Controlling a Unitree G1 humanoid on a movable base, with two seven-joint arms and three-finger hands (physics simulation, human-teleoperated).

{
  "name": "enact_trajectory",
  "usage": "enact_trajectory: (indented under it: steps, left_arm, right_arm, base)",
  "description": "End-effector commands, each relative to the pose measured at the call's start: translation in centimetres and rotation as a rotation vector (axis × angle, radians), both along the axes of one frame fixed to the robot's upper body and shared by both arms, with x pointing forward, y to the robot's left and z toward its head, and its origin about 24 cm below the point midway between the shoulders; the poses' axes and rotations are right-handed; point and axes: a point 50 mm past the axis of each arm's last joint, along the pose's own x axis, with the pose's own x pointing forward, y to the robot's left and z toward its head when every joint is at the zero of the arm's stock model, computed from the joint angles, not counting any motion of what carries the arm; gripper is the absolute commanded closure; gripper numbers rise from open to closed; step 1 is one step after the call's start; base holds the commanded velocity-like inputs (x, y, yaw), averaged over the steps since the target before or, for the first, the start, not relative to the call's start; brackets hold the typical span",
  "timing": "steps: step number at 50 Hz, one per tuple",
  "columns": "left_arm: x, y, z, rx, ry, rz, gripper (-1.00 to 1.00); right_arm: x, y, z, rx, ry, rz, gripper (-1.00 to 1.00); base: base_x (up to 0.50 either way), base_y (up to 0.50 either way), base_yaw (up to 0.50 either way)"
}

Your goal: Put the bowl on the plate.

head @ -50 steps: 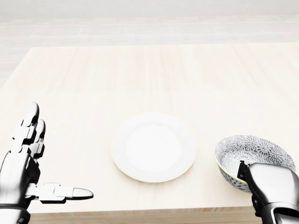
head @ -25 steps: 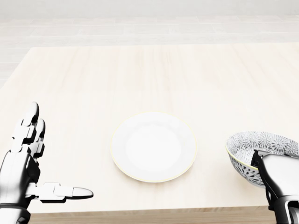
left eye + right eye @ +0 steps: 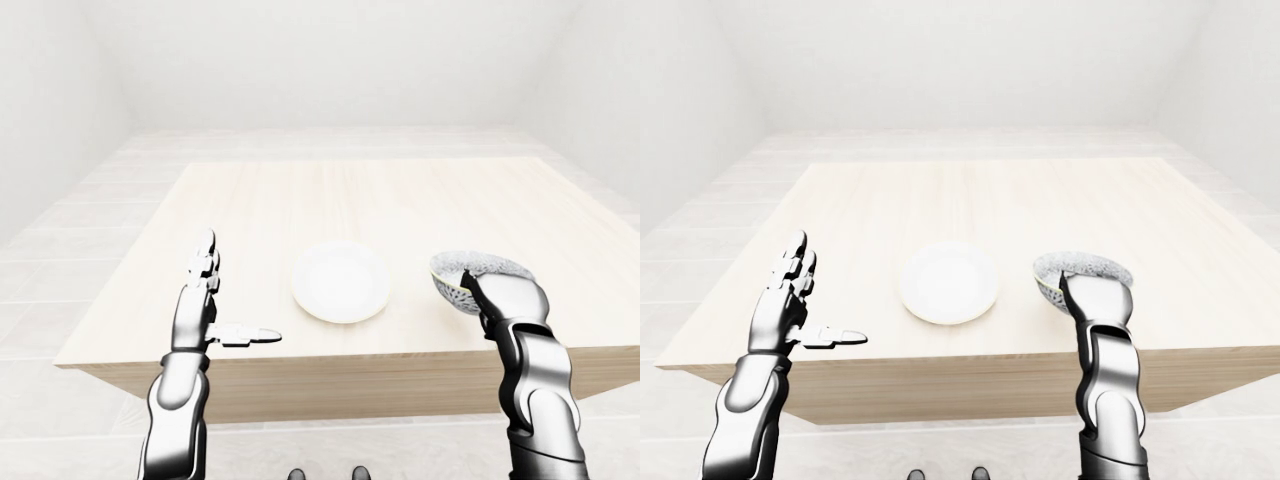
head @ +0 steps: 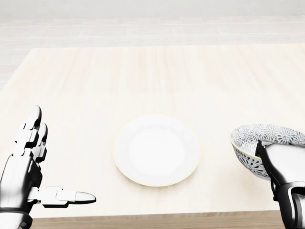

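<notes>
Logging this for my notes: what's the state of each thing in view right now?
White plate: empty, flat on the table.
Patterned bowl: gripped at its rim, tilted, right of the plate.
Left robot hand: open, holding nothing.
Right robot hand: shut on the bowl.

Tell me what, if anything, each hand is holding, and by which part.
The right hand grips the grey-and-white patterned ceramic bowl by its lower-right rim in the head view. The left hand is open, holding nothing.

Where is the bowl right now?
In the head view, the patterned bowl is at the right edge, gripped by the right robot hand, right of the white plate and not touching it.
</notes>
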Motion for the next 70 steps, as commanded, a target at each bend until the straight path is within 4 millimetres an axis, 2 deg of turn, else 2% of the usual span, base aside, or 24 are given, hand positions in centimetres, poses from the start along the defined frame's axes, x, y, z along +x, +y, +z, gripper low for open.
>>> enact_trajectory:
  steps: [1, 12, 15, 28, 35, 38, 44, 47, 53, 62, 70]
  left_arm:
    - [0.0, -0.2, -0.1, 0.002, 0.002, -0.003, -1.0]
    - [-0.1, -0.5, 0.2, 0.013, -0.008, -0.009, -1.0]
    - [-0.2, -0.6, 0.8, 0.022, -0.035, -0.013, -1.0]
    - [-0.1, -0.7, 0.2, 0.019, -0.007, -0.009, -1.0]
    - [-0.1, -0.7, -0.2, 0.019, 0.008, -0.011, -1.0]
    - [-0.1, -0.7, 0.4, 0.023, -0.014, -0.014, -1.0]
    - [0.1, -0.6, -0.1, 0.019, 0.004, -0.01, -1.0]
    - [0.1, -0.7, 0.2, 0.021, -0.008, -0.013, -1.0]
    - [0.1, -0.6, -0.6, 0.019, 0.024, -0.007, -1.0]
    - [0.1, -0.4, 0.2, 0.021, -0.009, -0.006, -1.0]
    - [0.2, -0.2, 0.1, 0.021, -0.003, -0.001, -1.0]
  right_arm:
    - [1.7, 1.1, 1.5, -0.031, -0.025, 0.038, 0.61]
    - [3.6, 2.7, 2.3, -0.035, -0.029, 0.097, 0.61]
    - [3.8, 3.2, 2.4, -0.035, -0.031, 0.113, 0.62]
    - [5.4, 5.2, 3.0, -0.039, -0.036, 0.178, 0.63]
    - [6.8, 6.0, 2.3, -0.006, -0.028, 0.215, 0.62]
    - [7.2, 6.3, 2.1, 0.003, -0.027, 0.228, 0.63]
    - [8.2, 7.6, 0.8, 0.03, -0.023, 0.276, 0.65]
    - [8.4, 7.9, 0.7, 0.039, -0.029, 0.289, 0.65]
    - [9.2, 9.0, 0.7, 0.092, -0.052, 0.328, 0.65]
    - [9.8, 10.9, 1.8, 0.122, -0.09, 0.393, 0.67]
    - [9.7, 12.5, 2.6, 0.12, -0.099, 0.439, 0.67]
  base:
    - [0.0, 0.0, 0.0]
    - [0.0, 0.0, 0.0]
    - [0.0, 0.0, 0.0]
    - [0.0, 0.0, 0.0]
    - [0.0, 0.0, 0.0]
    - [0.0, 0.0, 0.0]
    - [0.0, 0.0, 0.0]
    - [0.0, 0.0, 0.0]
    - [0.0, 0.0, 0.0]
    - [0.0, 0.0, 0.0]
    - [0.0, 0.0, 0.0]
